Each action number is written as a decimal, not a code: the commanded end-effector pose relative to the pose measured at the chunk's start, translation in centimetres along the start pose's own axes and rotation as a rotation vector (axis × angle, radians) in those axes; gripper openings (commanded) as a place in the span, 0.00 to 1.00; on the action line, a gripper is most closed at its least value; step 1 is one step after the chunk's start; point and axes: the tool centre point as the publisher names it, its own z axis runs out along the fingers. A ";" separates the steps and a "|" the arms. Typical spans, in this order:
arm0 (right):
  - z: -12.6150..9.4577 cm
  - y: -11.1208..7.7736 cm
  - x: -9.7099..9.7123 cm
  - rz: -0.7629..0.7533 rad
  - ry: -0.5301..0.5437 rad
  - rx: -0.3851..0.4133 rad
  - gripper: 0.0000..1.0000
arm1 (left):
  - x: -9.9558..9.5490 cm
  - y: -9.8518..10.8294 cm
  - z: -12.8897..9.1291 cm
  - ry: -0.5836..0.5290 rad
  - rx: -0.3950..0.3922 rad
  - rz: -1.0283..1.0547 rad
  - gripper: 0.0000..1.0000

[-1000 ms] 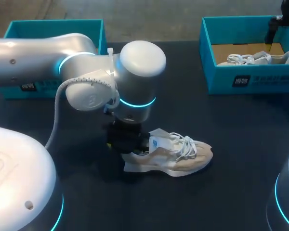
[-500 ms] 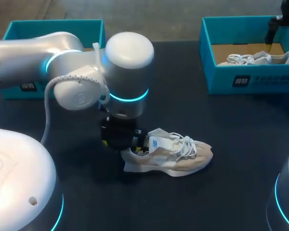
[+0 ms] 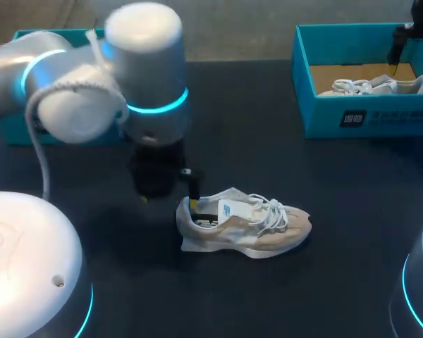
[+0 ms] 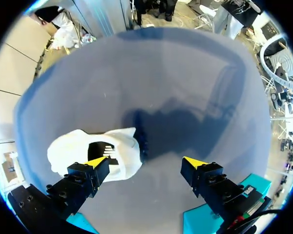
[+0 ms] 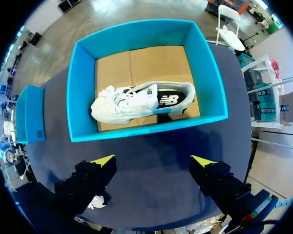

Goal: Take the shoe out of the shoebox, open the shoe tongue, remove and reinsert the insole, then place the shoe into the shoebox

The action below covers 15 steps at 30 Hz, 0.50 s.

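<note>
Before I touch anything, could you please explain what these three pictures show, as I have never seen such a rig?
This is a robot with two arms at a dark table. The wide picture looks down from above and behind it; each round picture comes from a camera on one wrist. A beige sneaker lies on the table, and the left arm's fingers hang open by its heel. The right arm's fingers, also open, hang over a teal cardboard shoebox holding a white sneaker. Nothing is held.

Your table is matt and dark, the shoe soft cloth. Your left arm looks smooth and glossy; the shoebox, matt card.
</note>
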 end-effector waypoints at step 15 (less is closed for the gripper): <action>0.0 -0.2 0.0 0.002 -0.001 -0.003 1.00 | 5.5 -4.1 -6.8 -0.253 0.185 -0.085 1.00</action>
